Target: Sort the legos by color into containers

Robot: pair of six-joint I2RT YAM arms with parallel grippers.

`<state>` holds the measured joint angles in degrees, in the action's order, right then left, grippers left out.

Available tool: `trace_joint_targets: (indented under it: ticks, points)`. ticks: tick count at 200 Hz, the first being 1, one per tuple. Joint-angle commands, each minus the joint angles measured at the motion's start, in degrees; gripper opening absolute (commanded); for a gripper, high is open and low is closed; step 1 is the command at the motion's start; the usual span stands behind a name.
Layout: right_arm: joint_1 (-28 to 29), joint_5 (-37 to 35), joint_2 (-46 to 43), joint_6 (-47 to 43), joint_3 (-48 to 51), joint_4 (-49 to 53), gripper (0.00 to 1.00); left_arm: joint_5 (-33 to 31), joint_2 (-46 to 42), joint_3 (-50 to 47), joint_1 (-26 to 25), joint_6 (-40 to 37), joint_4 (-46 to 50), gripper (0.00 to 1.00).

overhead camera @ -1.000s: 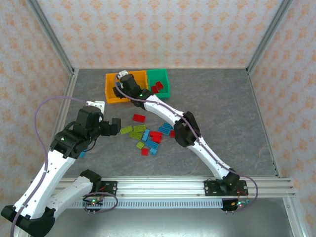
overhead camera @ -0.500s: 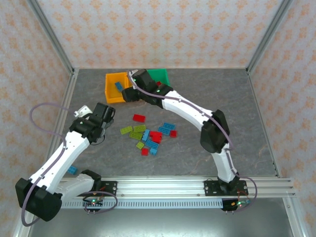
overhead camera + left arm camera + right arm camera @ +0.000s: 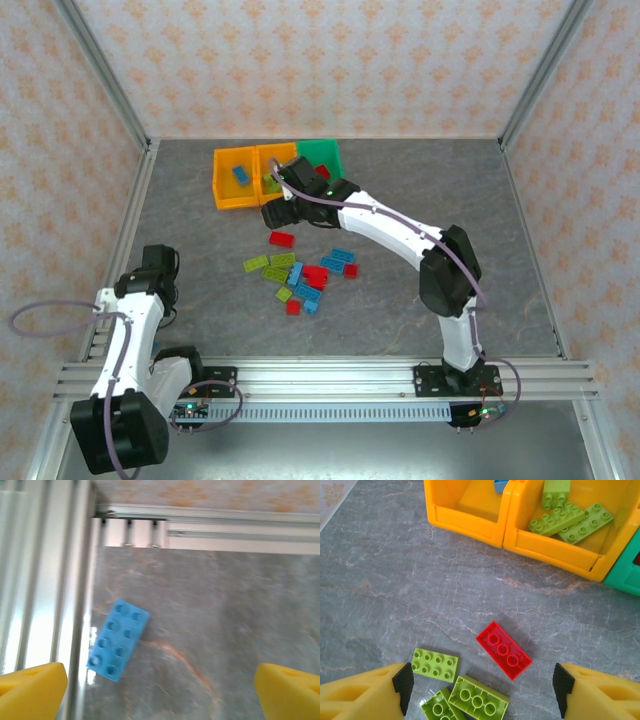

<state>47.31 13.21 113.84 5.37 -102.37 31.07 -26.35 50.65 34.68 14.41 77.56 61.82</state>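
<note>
**Materials, near to far**
- Table (image 3: 470, 220): grey, matt, veined like stone.
- Near-left edge: one blue brick (image 3: 118, 640) of glossy plastic with two rows of four round studs. It lies flat and skewed, just beside the ribbed aluminium rail (image 3: 45, 580).
- Mid-table: a loose heap (image 3: 300, 275) of small bricks in red, blue and lime, all flat on the surface.
- On the heap's far side, a red brick (image 3: 503, 650) lies apart, with three rings in a line on its upper face. A studded lime brick (image 3: 435, 664) lies nearer.
- Far: three open-topped rectangular plastic bins stand in a row, touching.
  - The left orange bin (image 3: 232, 203) holds a blue piece (image 3: 242, 176).
  - The middle orange bin (image 3: 550, 550) holds lime plates (image 3: 570, 520).
  - The green bin (image 3: 335, 160) shows a speck of red inside, mostly behind the arm.

**Pose**
- The left arm is folded back on itself at the near-left corner, wrist aimed down at the table edge.
- The left gripper (image 3: 160, 690) has its yellow fingers (image 3: 30, 690) spread wide and nothing between them. The blue brick lies on the table beneath.
- The right arm has its elbow raised at the right, with the forearm reaching left and away.
- The right gripper (image 3: 481, 690) hovers above the red brick, just short of the orange bins. Its jaws stand wide and it is empty-handed.
</note>
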Motion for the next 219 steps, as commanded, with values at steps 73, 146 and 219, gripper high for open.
trace_joint_targets:
  ticks: [73,146,219]
  points:
    - [-0.11,3.80,-8.66,3.06,3.08,2.68,0.79,13.35,-2.35,-14.24,21.40,-19.81,-21.67,1.00]
    - [0.68,6.02,-12.49,4.22,2.52,4.00,0.79,24.59,7.35,-13.88,27.89,-29.75,-32.46,0.58]
    - [0.68,3.61,-20.19,5.80,8.09,2.14,0.80,29.84,5.08,-14.69,27.96,-31.82,-33.03,0.31]
